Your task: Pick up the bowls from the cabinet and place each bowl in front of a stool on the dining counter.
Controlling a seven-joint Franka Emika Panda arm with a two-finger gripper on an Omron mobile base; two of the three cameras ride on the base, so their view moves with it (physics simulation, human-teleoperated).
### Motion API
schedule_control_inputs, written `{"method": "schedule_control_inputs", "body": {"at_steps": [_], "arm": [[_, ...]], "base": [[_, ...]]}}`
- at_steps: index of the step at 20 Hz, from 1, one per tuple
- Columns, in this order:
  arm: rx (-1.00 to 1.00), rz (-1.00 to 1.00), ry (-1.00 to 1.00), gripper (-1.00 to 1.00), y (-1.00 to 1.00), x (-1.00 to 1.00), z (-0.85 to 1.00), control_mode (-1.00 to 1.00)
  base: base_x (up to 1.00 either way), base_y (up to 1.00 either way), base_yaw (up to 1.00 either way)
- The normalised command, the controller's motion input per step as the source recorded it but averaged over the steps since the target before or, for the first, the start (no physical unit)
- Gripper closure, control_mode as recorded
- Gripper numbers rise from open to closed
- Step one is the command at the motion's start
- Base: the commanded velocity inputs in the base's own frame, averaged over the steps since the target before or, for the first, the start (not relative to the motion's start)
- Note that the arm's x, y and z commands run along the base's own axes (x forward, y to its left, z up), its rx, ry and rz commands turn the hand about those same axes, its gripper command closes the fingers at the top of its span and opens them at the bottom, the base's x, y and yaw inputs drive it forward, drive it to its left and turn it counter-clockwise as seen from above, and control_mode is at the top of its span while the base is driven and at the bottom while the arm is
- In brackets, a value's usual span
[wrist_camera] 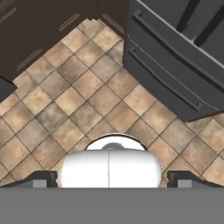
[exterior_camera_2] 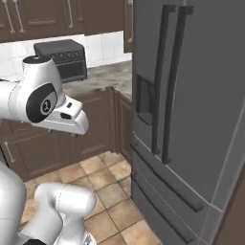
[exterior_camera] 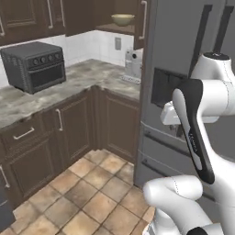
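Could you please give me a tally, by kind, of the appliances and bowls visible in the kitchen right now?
Bowls: 1, a pale olive-beige bowl in the cabinet
Toaster ovens: 1, the toaster oven
Coffee machines: 1, the coffee machine
Fridges: 1, the fridge
Total: 4

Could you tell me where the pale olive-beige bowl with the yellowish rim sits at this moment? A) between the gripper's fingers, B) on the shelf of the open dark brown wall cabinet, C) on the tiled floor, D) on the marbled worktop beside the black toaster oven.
B: the pale olive-beige bowl rests on the dark brown wall cabinet's shelf.
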Motion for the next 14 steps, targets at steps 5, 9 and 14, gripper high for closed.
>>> {"method": "schedule_control_inputs", "body": {"at_steps": [5, 9, 14], "arm": [[0.00, 0.00, 0.00, -1.00, 0.00, 0.00, 0.00, 1.00], [0.00, 0.00, 0.00, -1.00, 0.00, 0.00, 0.00, 1.00], [0.00, 0.00, 0.00, -1.00, 0.00, 0.00, 0.00, 1.00]], "base": [[0.52, 0.90, -0.48], [0.54, 0.83, -0.42], [0.55, 0.64, -0.35]]}}
